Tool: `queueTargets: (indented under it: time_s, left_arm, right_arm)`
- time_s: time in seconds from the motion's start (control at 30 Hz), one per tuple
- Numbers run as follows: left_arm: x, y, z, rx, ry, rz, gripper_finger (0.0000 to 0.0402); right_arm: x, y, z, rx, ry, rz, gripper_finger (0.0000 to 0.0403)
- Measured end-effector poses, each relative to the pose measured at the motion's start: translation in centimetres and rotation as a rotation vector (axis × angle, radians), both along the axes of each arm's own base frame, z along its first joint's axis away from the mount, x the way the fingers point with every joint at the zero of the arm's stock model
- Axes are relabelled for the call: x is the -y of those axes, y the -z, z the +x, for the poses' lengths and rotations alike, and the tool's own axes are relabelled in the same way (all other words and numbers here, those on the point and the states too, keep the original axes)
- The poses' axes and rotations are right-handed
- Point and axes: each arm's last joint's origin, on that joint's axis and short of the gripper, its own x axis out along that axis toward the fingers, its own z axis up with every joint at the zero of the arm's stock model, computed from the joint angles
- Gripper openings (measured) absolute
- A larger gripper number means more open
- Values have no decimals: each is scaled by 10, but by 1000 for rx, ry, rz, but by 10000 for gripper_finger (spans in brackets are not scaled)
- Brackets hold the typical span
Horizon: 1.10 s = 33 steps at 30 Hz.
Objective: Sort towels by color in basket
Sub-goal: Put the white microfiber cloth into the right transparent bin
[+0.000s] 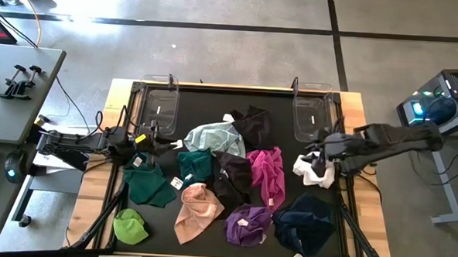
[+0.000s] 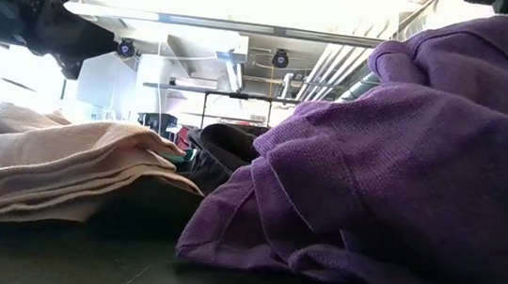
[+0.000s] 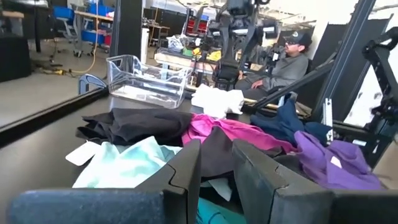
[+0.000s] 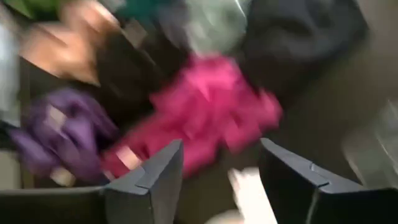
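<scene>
High view, bench: the black-topped bench (image 1: 287,139) with a wooden frame carries all the cloths; they lie in a loose heap between the two arms.
Baskets: two clear plastic baskets (image 1: 161,106) stand at the far edge of the bench, and both look empty.
Towels: the navy soft towel (image 1: 306,221), the dark green towel (image 1: 148,183), the magenta towel (image 1: 266,173), the black towel (image 1: 254,126), the peach-pink towel (image 1: 197,211), the purple towel (image 1: 248,222), the pale mint towel (image 1: 217,136) and the lime towel (image 1: 129,226) are all on the bench, none in a basket.
White towel: a small white cloth (image 1: 314,171) lies just under the right arm, apart from the heap.
Right gripper: the right gripper (image 1: 321,152) is over the white cloth; its fingers stand apart and hold nothing.
Left gripper: the left gripper (image 1: 131,147) waits low at the left edge of the heap; its fingers are a little apart, with nothing between them.
Step in hand: I think the white cloth is just set aside, so sorting is at an early stage.
Next move: probably to reach for one more towel; the fingers must pinch only one layer, because the cloths overlap.
</scene>
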Motion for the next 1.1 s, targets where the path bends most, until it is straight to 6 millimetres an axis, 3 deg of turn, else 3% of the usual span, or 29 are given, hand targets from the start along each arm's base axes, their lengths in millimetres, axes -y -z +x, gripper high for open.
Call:
queueTargets:
  time_s: [0.2,0.33,0.47,0.73,0.9,1.1]
  left_arm:
    - [0,0,0,16,-2,-137,78]
    - [0,0,0,17,-3,-148,78]
    - [0,0,0,18,-3,-148,78]
    - [0,0,0,14,8,-123,78]
    - [0,-2,0,37,13,-107,78]
    - [1,-2,0,34,18,-71,78]
  right_arm:
    - [-7,16,21,-364,76,56,213]
    - [-10,44,32,-601,237,57,214]
    - [-15,74,39,-820,250,99,214]
    - [-14,122,47,-1005,279,83,207]
    - [-8,141,64,-1016,268,39,160]
    - [-2,168,83,-1015,174,49,66]
